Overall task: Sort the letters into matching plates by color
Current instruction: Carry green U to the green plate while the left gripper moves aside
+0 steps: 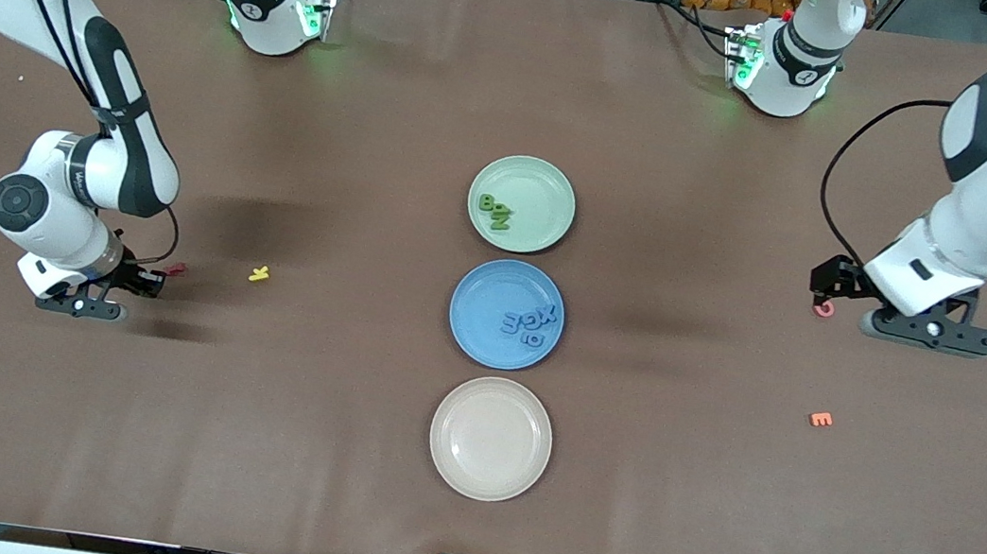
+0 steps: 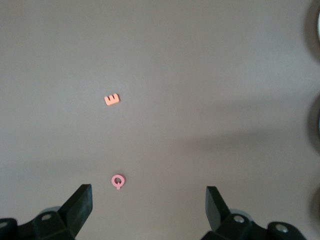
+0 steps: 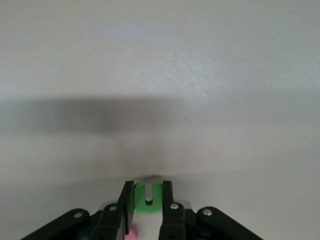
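Right gripper (image 3: 148, 201): pressed together on a green letter (image 3: 148, 197), low at the right arm's end of the table; a red letter (image 1: 175, 268) is seen just beside it.
Left gripper (image 2: 149, 200): spread wide, held over a pink letter (image 2: 118, 181).
Green plate (image 1: 552, 191): green letters (image 1: 495, 212) are contained.
Blue plate (image 1: 481, 299): blue letters (image 1: 530, 322) are contained.
Beige plate (image 1: 490, 438): placed nearest the camera.
Loose: yellow letter (image 1: 259, 274), orange letter (image 1: 821, 418).

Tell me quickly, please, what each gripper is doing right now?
Left gripper: open, empty, over the pink letter.
Right gripper: shut on a green letter.
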Controlling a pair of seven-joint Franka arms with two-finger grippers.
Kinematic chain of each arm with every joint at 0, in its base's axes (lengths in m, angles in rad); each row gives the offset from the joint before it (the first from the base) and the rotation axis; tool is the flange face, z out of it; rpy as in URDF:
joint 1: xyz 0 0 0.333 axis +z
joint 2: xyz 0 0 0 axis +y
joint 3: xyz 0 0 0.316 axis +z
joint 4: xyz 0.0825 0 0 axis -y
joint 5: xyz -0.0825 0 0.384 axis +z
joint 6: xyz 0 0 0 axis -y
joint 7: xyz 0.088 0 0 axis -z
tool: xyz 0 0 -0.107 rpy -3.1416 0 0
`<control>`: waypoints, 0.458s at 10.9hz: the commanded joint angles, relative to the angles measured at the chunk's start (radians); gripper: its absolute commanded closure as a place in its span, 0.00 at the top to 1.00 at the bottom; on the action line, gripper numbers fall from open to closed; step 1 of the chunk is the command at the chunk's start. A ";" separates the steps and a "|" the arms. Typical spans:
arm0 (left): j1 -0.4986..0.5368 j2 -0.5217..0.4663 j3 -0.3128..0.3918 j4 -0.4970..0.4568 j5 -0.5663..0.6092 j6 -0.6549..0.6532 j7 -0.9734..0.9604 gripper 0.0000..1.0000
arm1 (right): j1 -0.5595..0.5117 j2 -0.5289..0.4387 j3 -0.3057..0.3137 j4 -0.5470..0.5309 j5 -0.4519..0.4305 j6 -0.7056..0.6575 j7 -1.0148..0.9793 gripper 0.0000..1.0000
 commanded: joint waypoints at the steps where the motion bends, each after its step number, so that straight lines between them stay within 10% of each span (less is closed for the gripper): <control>1: 0.027 0.011 0.004 0.145 -0.027 -0.087 0.008 1.00 | 0.015 -0.089 0.034 0.010 0.012 -0.105 0.019 0.00; 5: 0.005 0.037 0.002 0.187 -0.019 -0.093 0.002 1.00 | 0.121 -0.150 0.045 0.005 0.012 -0.180 0.177 0.00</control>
